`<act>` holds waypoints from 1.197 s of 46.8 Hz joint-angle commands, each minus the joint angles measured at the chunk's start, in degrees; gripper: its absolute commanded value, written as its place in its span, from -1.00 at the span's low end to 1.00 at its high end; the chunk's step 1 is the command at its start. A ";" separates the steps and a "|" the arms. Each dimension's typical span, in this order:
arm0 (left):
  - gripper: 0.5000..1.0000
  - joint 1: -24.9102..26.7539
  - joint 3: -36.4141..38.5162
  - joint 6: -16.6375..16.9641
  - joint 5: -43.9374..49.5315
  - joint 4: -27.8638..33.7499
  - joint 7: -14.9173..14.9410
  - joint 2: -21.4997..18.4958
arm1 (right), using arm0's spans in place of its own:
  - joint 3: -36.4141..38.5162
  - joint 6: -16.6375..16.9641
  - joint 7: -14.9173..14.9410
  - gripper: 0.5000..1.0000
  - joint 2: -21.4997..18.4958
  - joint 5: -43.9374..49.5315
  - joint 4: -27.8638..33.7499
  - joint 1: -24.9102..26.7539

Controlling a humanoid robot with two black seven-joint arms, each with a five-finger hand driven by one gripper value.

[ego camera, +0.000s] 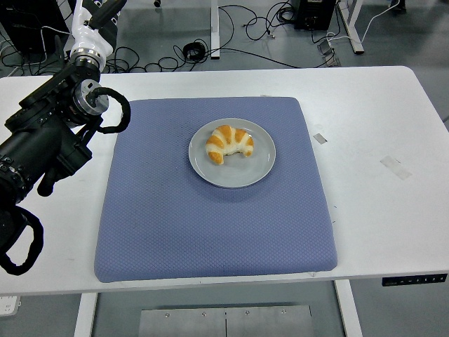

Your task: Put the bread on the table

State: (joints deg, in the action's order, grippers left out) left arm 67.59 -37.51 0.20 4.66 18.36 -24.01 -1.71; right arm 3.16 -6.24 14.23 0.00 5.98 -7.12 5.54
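A golden, curved bread roll lies on a round grey plate in the middle of a blue mat. My left arm reaches up along the table's left side. Its white hand is at the top left, mostly cut off by the picture's edge, far from the bread and holding nothing that I can see. The right arm is out of view.
The white table shows bare margins to the right and left of the mat, with small tape strips on the right. Cables and desk legs lie on the floor beyond the far edge.
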 commanded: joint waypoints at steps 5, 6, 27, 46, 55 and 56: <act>0.92 0.17 0.16 -1.43 -0.09 0.01 0.01 -0.14 | 0.01 0.00 0.01 1.00 0.00 0.00 0.00 -0.01; 0.91 0.26 0.16 -1.60 -0.18 0.01 0.10 -0.22 | 0.01 0.00 0.01 1.00 0.00 0.00 0.00 -0.01; 0.72 2.37 16.67 7.44 -1.84 11.51 8.80 -5.49 | 0.01 0.00 0.01 1.00 0.00 0.00 0.00 -0.01; 0.75 3.24 26.35 17.72 -22.32 26.19 25.40 -10.24 | 0.01 0.00 0.01 1.00 0.00 0.00 0.00 -0.01; 0.85 5.62 31.53 21.60 -24.87 30.95 29.37 -11.65 | -0.08 0.00 0.01 1.00 0.00 0.00 0.00 -0.01; 0.85 6.06 32.23 21.60 -24.87 30.95 29.37 -11.65 | 0.01 0.00 0.01 1.00 0.00 0.00 0.00 -0.01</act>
State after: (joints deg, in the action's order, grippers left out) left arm 72.59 -6.82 21.67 -20.15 49.20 5.20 -13.30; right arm 3.15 -6.24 14.24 0.00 5.98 -7.12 5.53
